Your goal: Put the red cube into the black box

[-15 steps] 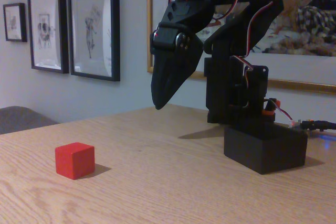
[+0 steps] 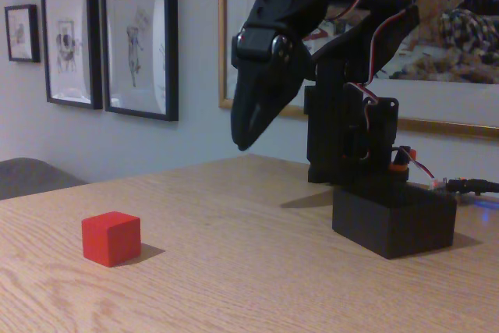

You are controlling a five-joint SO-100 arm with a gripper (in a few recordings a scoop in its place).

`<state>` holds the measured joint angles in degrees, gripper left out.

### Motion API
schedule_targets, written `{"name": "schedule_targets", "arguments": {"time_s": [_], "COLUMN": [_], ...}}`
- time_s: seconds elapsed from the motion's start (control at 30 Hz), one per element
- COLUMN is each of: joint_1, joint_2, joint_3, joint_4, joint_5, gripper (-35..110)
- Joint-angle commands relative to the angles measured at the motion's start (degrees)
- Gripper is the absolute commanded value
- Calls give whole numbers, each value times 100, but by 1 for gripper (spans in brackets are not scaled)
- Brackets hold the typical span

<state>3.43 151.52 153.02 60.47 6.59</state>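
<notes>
The wooden table (image 2: 234, 271) carries the red cube (image 2: 111, 239) and the black box (image 2: 394, 222).

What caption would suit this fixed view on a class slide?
Black arm's gripper hangs closed above the wooden table, red cube to its left, black box at right.

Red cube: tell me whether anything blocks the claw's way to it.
Nothing visible does. The red cube sits alone on bare wooden table at the left of the fixed view; the claw hangs in the air up and to the right of it, with open tabletop between them.
</notes>
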Motion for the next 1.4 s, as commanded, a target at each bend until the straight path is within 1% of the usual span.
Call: {"name": "schedule_targets", "arguments": {"time_s": [0.0,0.13,0.23,0.67,0.83,1.2,1.37], "joint_1": [229,580,773,633,659,879,896], "joint_2": [-642,-2004,-2760,-5555,-6328,-7831,-8534], "joint_3": [-554,-1433,-2118,-4500,-5203,-7075,-7831], "joint_4": [-123,-167,-70,158,299,958,1389], "joint_5": [123,237,237,615,659,703,712], "gripper": [0,1,5,18,21,23,28]}}
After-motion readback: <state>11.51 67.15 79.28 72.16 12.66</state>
